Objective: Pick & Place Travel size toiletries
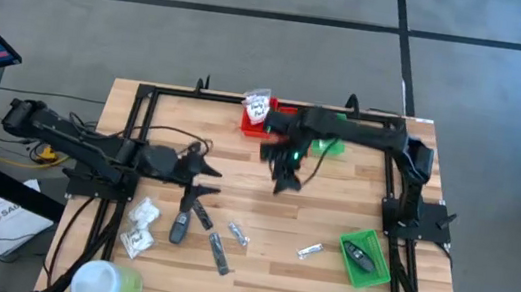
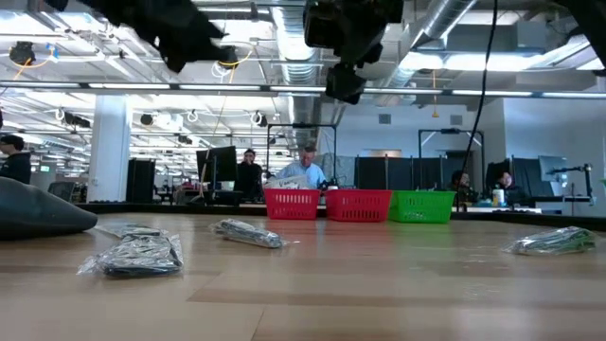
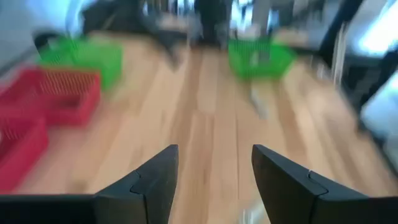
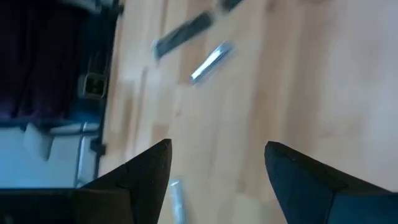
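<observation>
the left gripper (image 1: pixel 203 181) was seen hovering with fingers parted and nothing held, above a dark oval (image 1: pixel 179 226) on the wooden table (image 1: pixel 265 268). the right gripper (image 1: pixel 282 174) hung released and empty just in front of the red bin (image 1: pixel 255 123), which already held a white packet (image 1: pixel 258 107). more white packets (image 1: pixel 139 226), a dark stick (image 1: pixel 217 252) and silvery sachets (image 1: pixel 309 250) lay scattered well in front of the red bin, with another dark item in the green bin (image 1: pixel 365 258) nearby.

Open-plan office lab: exposed ceiling ducts (image 2: pixel 284 90), people at monitors (image 2: pixel 222 163).
</observation>
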